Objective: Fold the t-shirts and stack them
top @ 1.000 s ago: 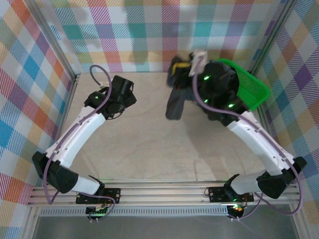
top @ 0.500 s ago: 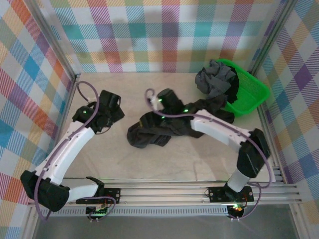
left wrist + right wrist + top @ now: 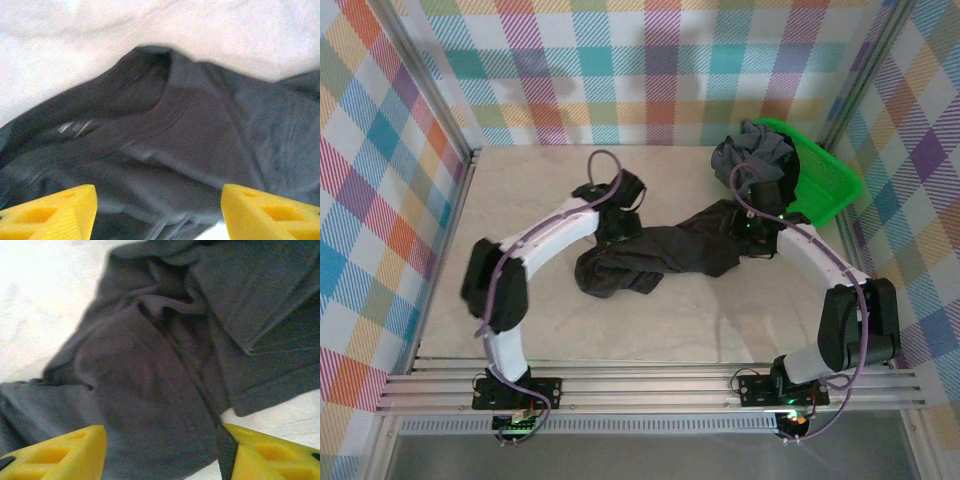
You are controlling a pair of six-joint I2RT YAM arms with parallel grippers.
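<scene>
A large charcoal-black t-shirt (image 3: 660, 255) lies crumpled in a long heap across the middle of the table. My left gripper (image 3: 613, 228) hovers over its upper left end, open, with its yellow fingers (image 3: 50, 212) wide apart above dark folds of the shirt (image 3: 200, 130). My right gripper (image 3: 752, 232) is over the shirt's right end, also open. Its fingers (image 3: 272, 452) straddle the dark cloth (image 3: 150, 380) without closing on it. A grey t-shirt (image 3: 750, 150) is bunched up on the rim of the green basket (image 3: 830, 185).
The green plastic basket stands in the back right corner against the checked wall. Bare pale tabletop (image 3: 520, 190) extends to the left of and in front of the heap. Metal rails run along the near edge (image 3: 640, 385).
The right gripper carried the dark shirt from beside the basket down to the table centre, let go and drew back right. The left arm swung in from the left to the shirt.
</scene>
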